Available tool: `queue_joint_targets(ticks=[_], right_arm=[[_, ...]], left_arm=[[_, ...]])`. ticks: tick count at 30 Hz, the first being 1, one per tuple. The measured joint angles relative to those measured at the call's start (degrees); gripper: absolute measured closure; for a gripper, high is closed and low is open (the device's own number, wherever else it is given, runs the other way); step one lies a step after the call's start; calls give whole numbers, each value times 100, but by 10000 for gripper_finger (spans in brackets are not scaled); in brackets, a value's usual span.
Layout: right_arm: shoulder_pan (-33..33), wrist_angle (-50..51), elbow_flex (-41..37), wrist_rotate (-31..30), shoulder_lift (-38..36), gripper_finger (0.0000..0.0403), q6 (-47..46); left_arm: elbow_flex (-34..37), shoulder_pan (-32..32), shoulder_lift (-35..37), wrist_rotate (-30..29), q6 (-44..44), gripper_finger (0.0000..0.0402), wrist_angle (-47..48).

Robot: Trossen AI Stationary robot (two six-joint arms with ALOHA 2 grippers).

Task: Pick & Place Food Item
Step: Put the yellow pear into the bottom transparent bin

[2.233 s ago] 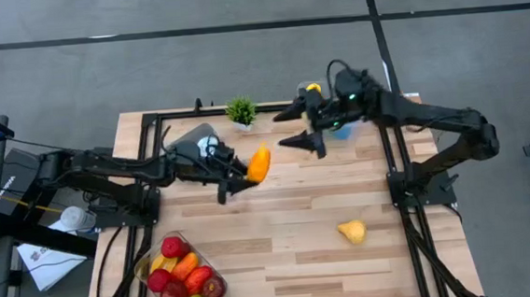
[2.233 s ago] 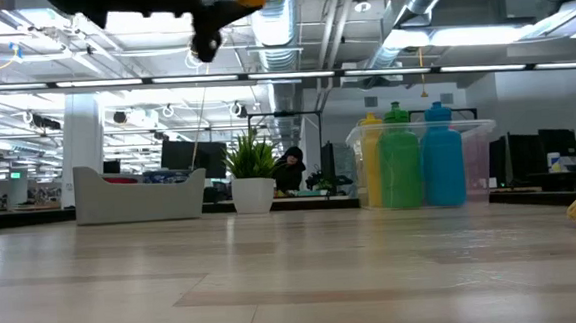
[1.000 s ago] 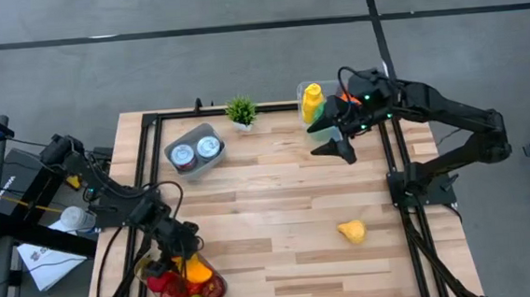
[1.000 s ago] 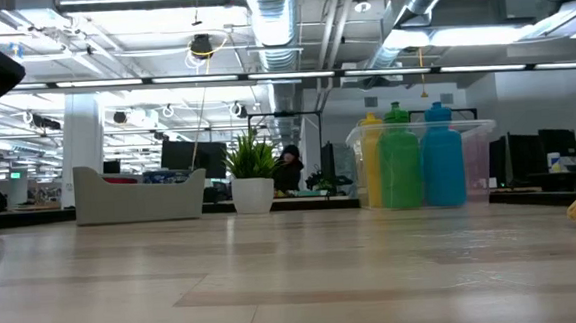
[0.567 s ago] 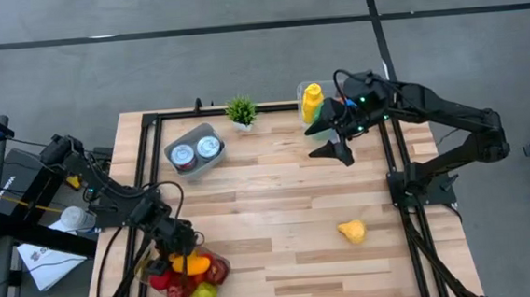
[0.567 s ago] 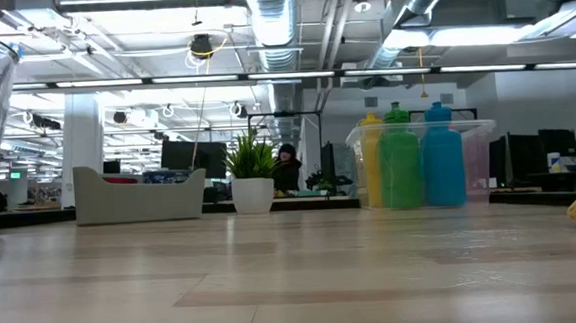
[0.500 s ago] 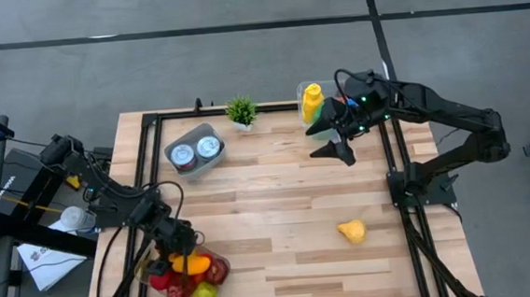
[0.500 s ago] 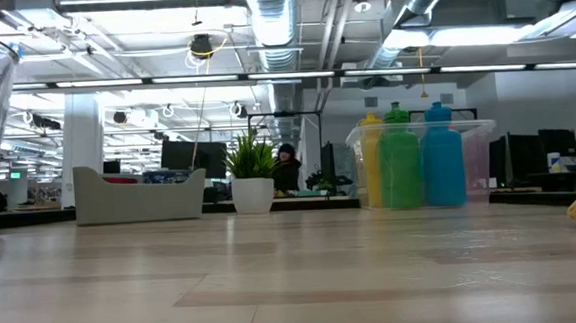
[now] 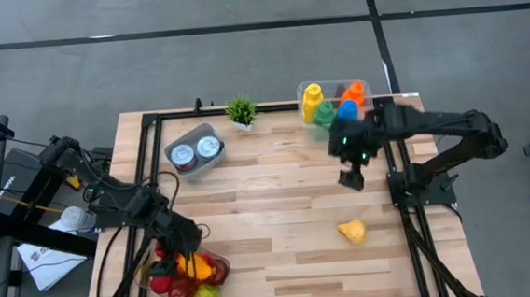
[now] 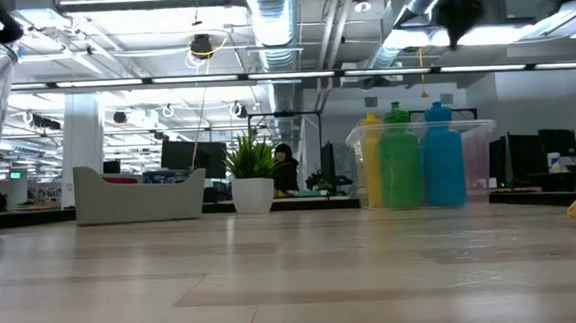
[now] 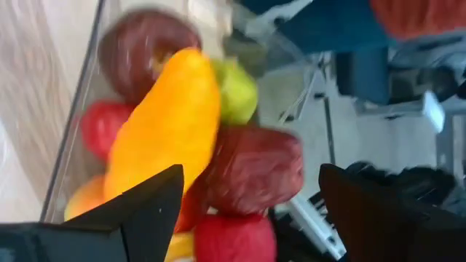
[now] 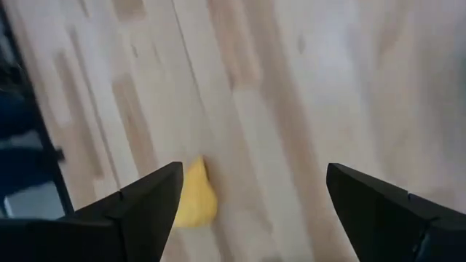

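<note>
A clear bin of fruit (image 9: 188, 274) stands at the table's near left corner, holding red apples, a green one and an orange mango-like fruit (image 9: 192, 264). My left gripper (image 9: 182, 244) hovers over it, open. In the left wrist view the orange fruit (image 11: 166, 131) lies on the apples just beyond my left gripper (image 11: 251, 185). A yellow pear (image 9: 351, 230) lies on the wood near the right side. My right gripper (image 9: 351, 178) hangs open above the table, farther back than the pear. The right wrist view shows the pear (image 12: 195, 196) beyond my right gripper (image 12: 255, 178).
A tray with two cans (image 9: 193, 152), a small potted plant (image 9: 241, 111) and a clear bin of coloured bottles (image 9: 334, 101) stand along the far edge. Bare wood lies across the middle (image 9: 279, 213). The black frame rails (image 9: 394, 186) run along both sides.
My right gripper has swung from beside the bottle bin toward the near edge, closer to the yellow pear, and now points down at the wood. My left gripper has moved from mid-table to over the fruit bin, and the bin has shifted a little toward the table's right.
</note>
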State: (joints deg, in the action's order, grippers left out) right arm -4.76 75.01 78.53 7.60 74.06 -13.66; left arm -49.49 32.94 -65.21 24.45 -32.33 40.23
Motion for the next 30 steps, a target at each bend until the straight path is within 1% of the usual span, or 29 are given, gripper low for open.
queue_joint_targets(ticks=[3,6,10,13,15,18,21,25,30], right_arm=[[467,-48,-879,2,-125,72,-524],[999,-337,-1864,188,-250,72,-1026],[1664,-1478,-2968,618,-319,72,-1609],[2064,-2453,-3451,712,-318,72,-2066],[2252,-2804,-3576,714,-273,72,-2342],[2434,-2887,-3551,485,-273,72,-2535],[2510,-2887,-3524,293,-273,72,-2540],[2584,-2884,-3511,279,-269,72,-2382],[2743,-2894,-3511,276,-44,72,-2035]], left_arm=[[-263,-121,0,-4,-11,89,-13],[-430,-329,0,-72,-2,89,-35],[-490,-663,2,-217,17,89,-151],[-490,-741,0,-242,19,90,-163],[-490,-671,0,-215,19,91,-162],[-490,-512,0,-208,24,93,-162],[-490,-425,0,-206,39,93,-160],[-490,-499,0,-206,37,93,-259],[-490,-756,0,-208,34,93,-773]])
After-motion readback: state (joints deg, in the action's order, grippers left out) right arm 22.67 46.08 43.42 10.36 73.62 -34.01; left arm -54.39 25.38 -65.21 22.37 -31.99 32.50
